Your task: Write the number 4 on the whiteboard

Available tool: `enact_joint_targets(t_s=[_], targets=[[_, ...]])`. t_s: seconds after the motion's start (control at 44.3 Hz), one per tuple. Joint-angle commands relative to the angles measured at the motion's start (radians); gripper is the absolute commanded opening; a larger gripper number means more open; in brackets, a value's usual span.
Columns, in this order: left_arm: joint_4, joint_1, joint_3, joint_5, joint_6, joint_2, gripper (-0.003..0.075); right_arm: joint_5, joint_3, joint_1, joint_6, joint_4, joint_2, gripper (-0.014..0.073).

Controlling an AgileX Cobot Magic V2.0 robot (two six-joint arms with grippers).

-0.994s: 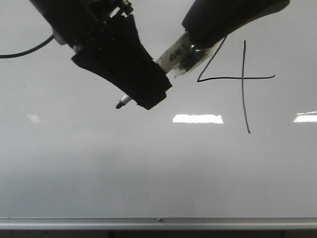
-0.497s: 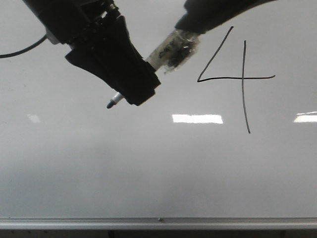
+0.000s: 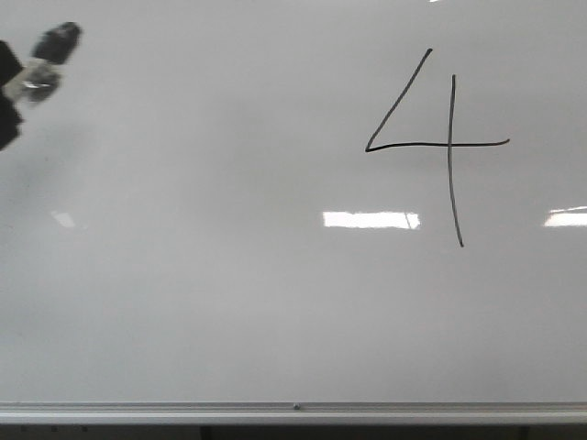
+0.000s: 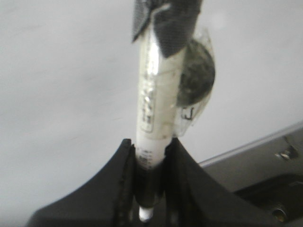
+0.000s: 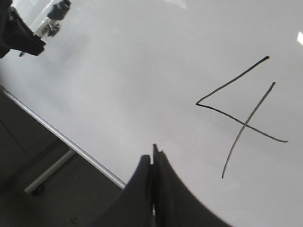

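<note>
So your thin black hand-drawn number 4 (image 3: 431, 147) is already sitting on the big glossy pale grey-white whiteboard (image 3: 229, 302), over in the right part toward the far edge, well above the silver metal rail (image 3: 293, 410) along the near edge. Slanted stroke, horizontal bar and the long vertical crossing it are all there, top left open, and it reads fine as a 4. I'd call the writing itself done.

Your left gripper (image 4: 150, 156) has its black fingers (image 4: 111, 184) clamped on the clear-barrelled marker with a dark wad taped to it (image 4: 154, 104). In the front view that marker pokes in at the far left edge, well apart from the digit. Your right gripper (image 5: 154, 163) has its fingers pressed together with nothing between them, hanging over the board near the rail.

What's left, I reckon, is parking both arms, maybe stowing the marker.
</note>
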Motion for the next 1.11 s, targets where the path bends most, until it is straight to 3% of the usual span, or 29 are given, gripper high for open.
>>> enact_joint_targets(t_s=[0.0,0.248,0.768,1.084], targets=[[0.201,0.053,-0.001,-0.07,-0.243,-0.048,-0.002,-0.063,0.011,-0.008,-0.006,0.034,-0.057,-0.0105],[0.221,0.166,0.005,-0.201,-0.349,0.03,-0.002,0.006,0.016,-0.008,-0.006,0.036,-0.072,-0.0105],[0.14,0.166,-0.081,-0.204,-0.371,0.231,-0.0013,0.02,0.016,-0.008,-0.006,0.037,-0.072,-0.0105],[0.14,0.131,-0.081,-0.256,-0.363,0.231,0.0183,0.02,0.016,-0.008,-0.006,0.037,-0.072,-0.0105]])
